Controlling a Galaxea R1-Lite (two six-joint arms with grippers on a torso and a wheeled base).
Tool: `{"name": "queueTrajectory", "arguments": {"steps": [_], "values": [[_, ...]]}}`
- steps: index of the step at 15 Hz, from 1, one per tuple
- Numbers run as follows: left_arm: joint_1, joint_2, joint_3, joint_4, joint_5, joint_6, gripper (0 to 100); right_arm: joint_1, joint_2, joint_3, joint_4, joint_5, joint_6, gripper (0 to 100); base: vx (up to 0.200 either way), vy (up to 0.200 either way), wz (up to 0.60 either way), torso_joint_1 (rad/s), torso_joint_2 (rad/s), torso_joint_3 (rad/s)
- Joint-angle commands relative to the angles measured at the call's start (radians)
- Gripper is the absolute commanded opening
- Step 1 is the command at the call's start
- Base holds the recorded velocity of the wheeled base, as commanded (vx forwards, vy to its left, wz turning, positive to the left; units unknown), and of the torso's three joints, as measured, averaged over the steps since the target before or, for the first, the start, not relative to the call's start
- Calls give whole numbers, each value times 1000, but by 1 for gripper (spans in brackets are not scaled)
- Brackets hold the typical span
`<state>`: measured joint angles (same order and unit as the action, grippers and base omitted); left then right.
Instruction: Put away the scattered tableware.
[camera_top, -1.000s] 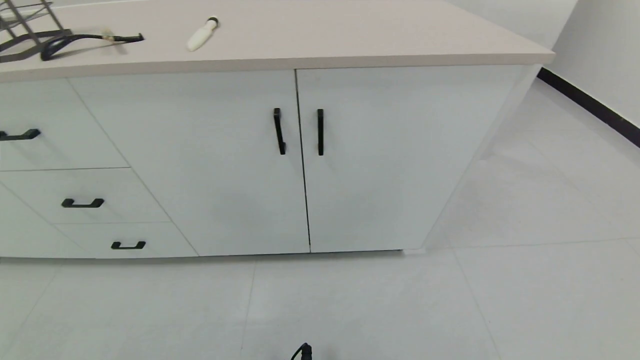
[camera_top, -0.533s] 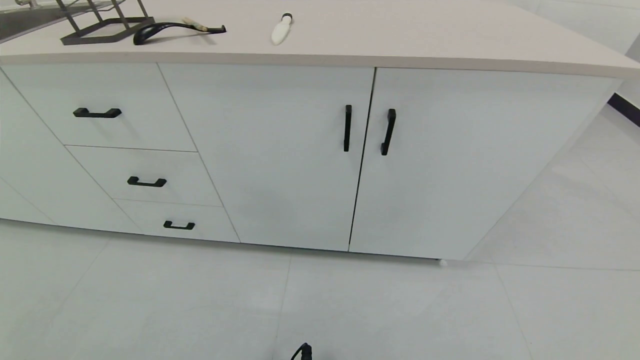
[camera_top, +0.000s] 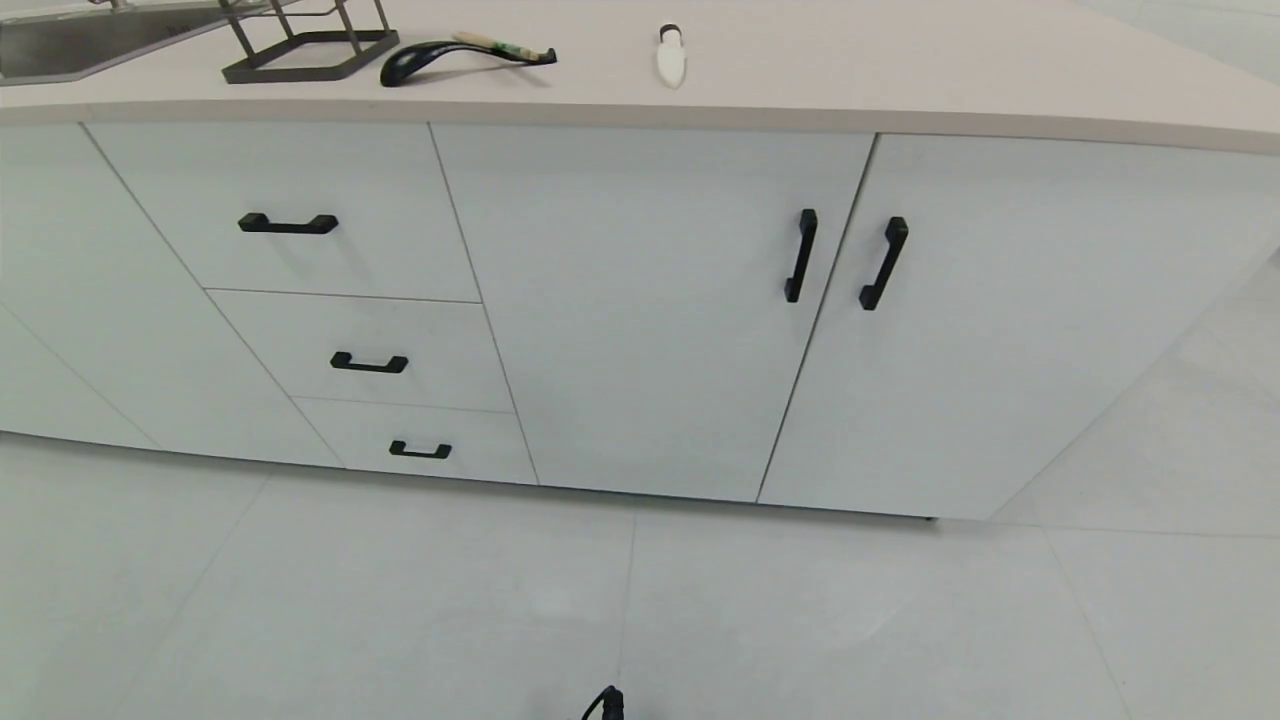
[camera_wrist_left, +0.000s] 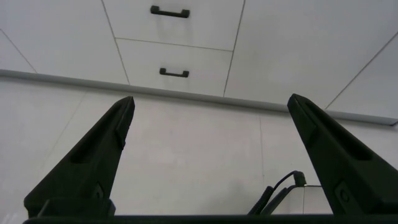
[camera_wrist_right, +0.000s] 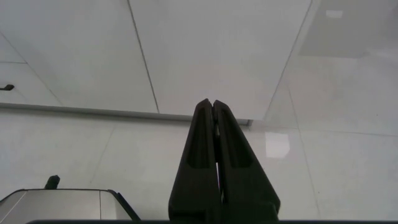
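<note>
– Three bits of tableware on the counter (camera_top: 900, 70), right? Where exactly?
– Yep. Black spoon (camera_top: 405, 64) lies nr the front edge, bowl end just beside the rack (camera_top: 285, 73). Thin beige stick (camera_top: 500, 47) lies along the spoon's handle; touching or not, can't tell. Green marks on it, too small to read. White utensil (camera_top: 671, 62) w/ black tip sits apart, to the robot's right of the spoon.
– And around them?
– Sink (camera_top: 90, 35) past the rack, far left. Under the counter: three drawers (camera_top: 330, 260) stacked, then two doors (camera_top: 640, 300) w/ upright black handles (camera_top: 801, 255) side by side. All closed.
– Grippers?
– Left gripper (camera_wrist_left: 210, 99): fingers spread wide, nothing btwn, above the floor (camera_wrist_left: 186, 143) in front of the lower drawers. Right gripper (camera_wrist_right: 213, 102): fingers pressed together, holding nothing, over floor nr a door's bottom edge.
</note>
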<state>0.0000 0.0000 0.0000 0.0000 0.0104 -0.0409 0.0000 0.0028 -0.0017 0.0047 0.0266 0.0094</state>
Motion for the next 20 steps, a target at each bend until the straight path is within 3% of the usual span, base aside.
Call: {"name": "queueTrajectory", "arguments": {"steps": [1, 8, 11, 16, 20], "values": [[0, 2, 0, 0, 0, -1, 100, 0, 2, 0, 0, -1, 0, 0, 0, 200, 0, 2, -2, -2], [0, 0, 0, 0, -1, 9, 100, 0, 2, 0, 0, 1, 0, 0, 0, 200, 0, 1, 5, 0], [0, 0, 0, 0, -3, 10, 100, 0, 2, 0, 0, 1, 0, 0, 200, 200, 0, 2, 1, 1], [0, 2, 0, 0, -4, 18, 100, 0, 2, 0, 0, 1, 0, 0, 0, 0, 0, 0, 0, 0], [0, 2, 0, 0, -4, 13, 100, 0, 2, 0, 0, 1, 0, 0, 200, 0, 0, -2, 1, 2]]}}
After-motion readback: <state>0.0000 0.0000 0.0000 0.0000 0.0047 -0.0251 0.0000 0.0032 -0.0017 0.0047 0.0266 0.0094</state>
